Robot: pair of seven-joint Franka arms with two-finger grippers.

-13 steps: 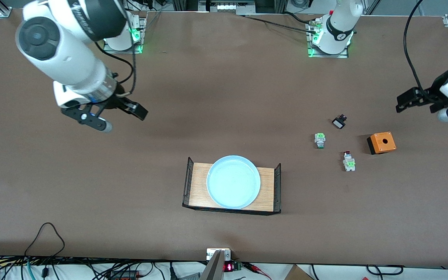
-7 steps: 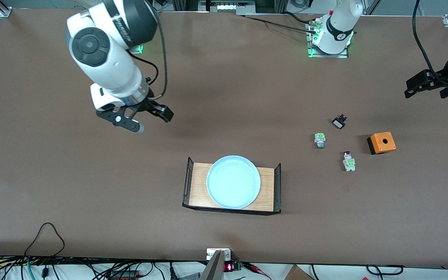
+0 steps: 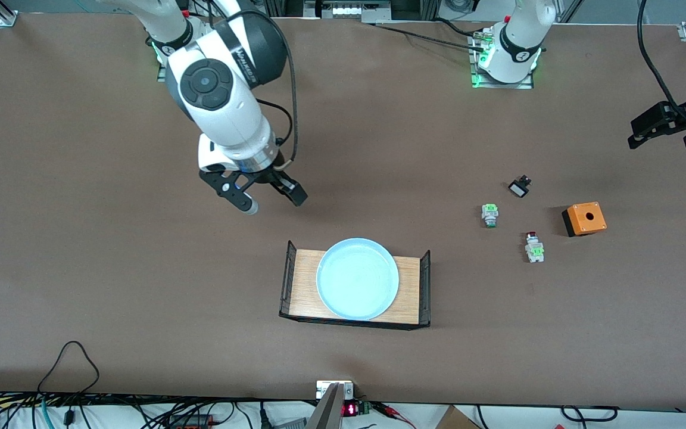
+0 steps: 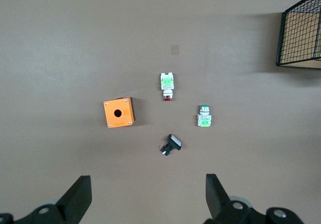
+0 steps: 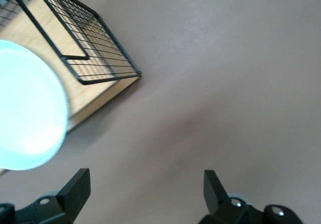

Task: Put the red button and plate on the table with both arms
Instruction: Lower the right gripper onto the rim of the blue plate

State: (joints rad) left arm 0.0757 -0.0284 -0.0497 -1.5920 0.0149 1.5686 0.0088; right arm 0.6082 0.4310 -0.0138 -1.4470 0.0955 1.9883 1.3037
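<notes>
One red button point(image 3: 533, 246) lies on its side on the table point(image 3: 140, 298) toward the left arm's end, its green block end nearer the front camera than its red cap; in the left wrist view it shows at point(image 4: 167, 85). Near it are three other small parts: one green-capped switch point(image 3: 489, 215), one small black switch with a white face point(image 3: 519, 187), and one orange box with a hole point(image 3: 584, 218). One pale blue plate point(image 3: 358, 278) rests on the single wooden tray with black wire ends point(image 3: 298, 286), well apart from the button, toward the table's middle. The right gripper point(image 3: 265, 199) hangs over bare table beside the tray, fingers spread wide and empty; the left gripper point(image 3: 670, 128) hangs over bare table at the left arm's end, fingers likewise wide apart, holding nothing.
</notes>
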